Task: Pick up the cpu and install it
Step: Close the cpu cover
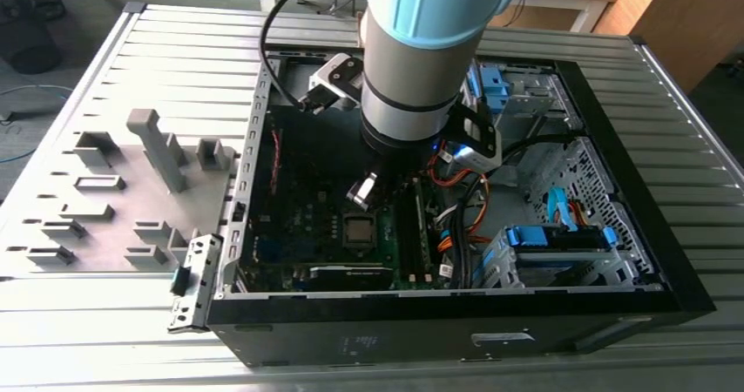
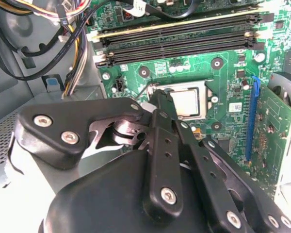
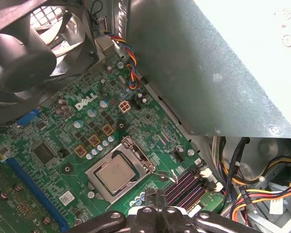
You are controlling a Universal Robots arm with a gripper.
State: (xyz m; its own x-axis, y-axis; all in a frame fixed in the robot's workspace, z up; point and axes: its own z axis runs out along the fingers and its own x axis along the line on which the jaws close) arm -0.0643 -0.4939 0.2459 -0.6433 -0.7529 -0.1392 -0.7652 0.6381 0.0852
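The cpu (image 3: 117, 173), a small silvery square chip, lies flat in its socket on the green motherboard (image 3: 53, 131), with the metal socket frame (image 3: 138, 154) around it. It is also in the second wrist view as the cpu (image 2: 188, 103), and in the exterior view as a small square, the cpu (image 1: 358, 227). My gripper (image 2: 160, 97) hangs just beside the socket's edge with its black fingers brought together and nothing between them. From the exterior view the gripper (image 1: 362, 193) is inside the open computer case, just above the board.
Memory slots (image 2: 179, 41) run beside the socket. A black fan (image 3: 24, 53), bundles of coloured cables (image 3: 247, 194) and a blue expansion slot (image 2: 252, 116) crowd the board. Grey fixture blocks (image 1: 117, 192) stand on the table at the exterior view's left; blue drive cages (image 1: 558, 244) sit right.
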